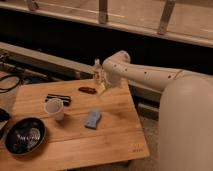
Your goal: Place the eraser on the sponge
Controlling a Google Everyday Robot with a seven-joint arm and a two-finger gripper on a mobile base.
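Observation:
The eraser (58, 98), a flat black bar with pale stripes, lies on the wooden table (120, 137) just behind the paper cup. The sponge (92, 119), a light blue-grey pad, lies near the table's middle, to the right of the cup. My gripper (99, 79) hangs over the table's far edge, right of the eraser and behind the sponge, at the end of the white arm that reaches in from the right. It is apart from both.
A white paper cup (54, 108) stands in front of the eraser, left of the sponge. A small dark red glossy object (88, 90) lies just left of the gripper. A dark bowl (24, 136) sits at the front left. Cables (10, 82) lie beyond the left edge.

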